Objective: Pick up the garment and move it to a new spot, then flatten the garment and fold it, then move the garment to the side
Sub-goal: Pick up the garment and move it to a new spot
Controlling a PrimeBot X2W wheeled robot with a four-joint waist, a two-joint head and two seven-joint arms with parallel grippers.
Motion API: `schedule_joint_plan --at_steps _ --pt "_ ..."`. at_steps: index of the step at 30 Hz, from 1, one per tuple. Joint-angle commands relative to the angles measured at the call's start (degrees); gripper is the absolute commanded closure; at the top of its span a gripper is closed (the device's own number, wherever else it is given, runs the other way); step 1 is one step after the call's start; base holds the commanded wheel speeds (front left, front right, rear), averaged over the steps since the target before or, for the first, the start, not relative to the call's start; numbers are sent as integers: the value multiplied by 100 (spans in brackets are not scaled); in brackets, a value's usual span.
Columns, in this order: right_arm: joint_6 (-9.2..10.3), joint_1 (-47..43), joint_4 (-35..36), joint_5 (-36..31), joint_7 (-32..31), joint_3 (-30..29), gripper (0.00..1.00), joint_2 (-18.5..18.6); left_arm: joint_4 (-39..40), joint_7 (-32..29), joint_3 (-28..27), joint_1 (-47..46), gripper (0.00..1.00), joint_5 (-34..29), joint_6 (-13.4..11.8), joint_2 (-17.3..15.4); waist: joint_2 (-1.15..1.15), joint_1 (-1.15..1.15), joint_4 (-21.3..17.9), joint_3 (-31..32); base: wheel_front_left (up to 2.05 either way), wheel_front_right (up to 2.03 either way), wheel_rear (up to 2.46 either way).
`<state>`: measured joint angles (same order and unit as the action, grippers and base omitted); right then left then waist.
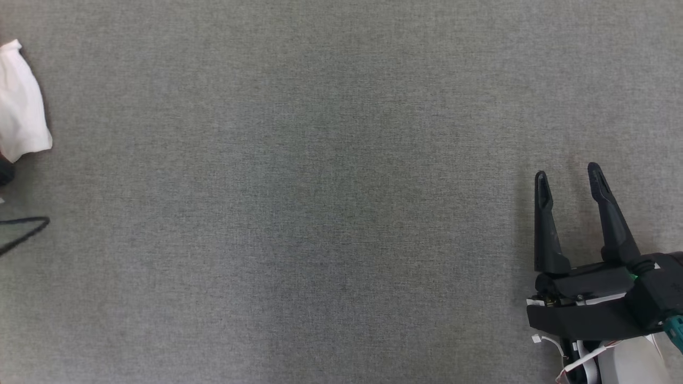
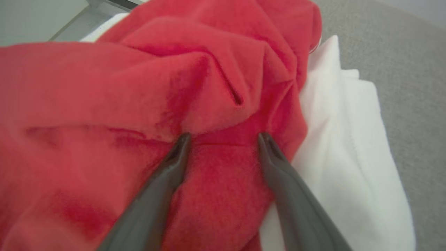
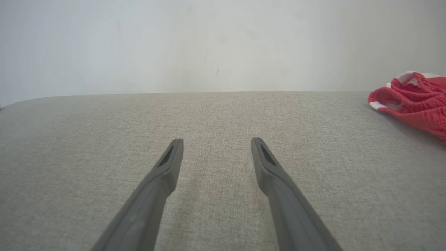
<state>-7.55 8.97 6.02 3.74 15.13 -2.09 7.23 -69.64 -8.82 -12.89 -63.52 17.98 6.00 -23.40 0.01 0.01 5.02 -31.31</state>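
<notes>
Grey fabric surface (image 1: 320, 186) beneath right fingers (image 1: 544, 224), released; left fingers (image 2: 167, 174) released too, at red garment (image 2: 104, 87).

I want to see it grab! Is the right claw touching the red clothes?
Apart. In the right wrist view the right gripper points across the bare grey surface, and the red garment lies well off to one side.

The garment (image 2: 104, 87) is red fleece, crumpled into a soft heap with deep folds and one dark crease. A white layer (image 2: 345, 146) spreads out from under one side. It lies bunched near the left edge of the grey surface (image 1: 341, 192).
</notes>
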Motion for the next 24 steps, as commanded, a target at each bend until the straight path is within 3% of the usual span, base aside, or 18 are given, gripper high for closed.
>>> schedule_joint_plan --at_steps 1,7,8,13,24 --pt "15 -51 40 -37 -1 -1 0 4 -158 -292 2 -20 0 74 -67 29 -1 -1 -36 -25 0 0 0" --pt "15 -60 89 -73 -1 19 0 -17 -415 -1123 -23 -13 0 166 -345 82 -1 -1 -30 16 0 0 0" --pt "15 -59 89 -75 -1 22 0 -17 -430 -1143 -14 9 100 160 -375 89 -1 -1 -29 23 0 0 0" --pt "15 -75 35 -56 -1 9 0 -3 -373 -813 -1 111 100 187 -438 114 -1 -1 -11 109 0 0 0" --pt "15 -150 -211 18 0 84 0 -121 259 893 -130 -355 100 462 -10 -7 -1 -1 21 846 0 0 0"
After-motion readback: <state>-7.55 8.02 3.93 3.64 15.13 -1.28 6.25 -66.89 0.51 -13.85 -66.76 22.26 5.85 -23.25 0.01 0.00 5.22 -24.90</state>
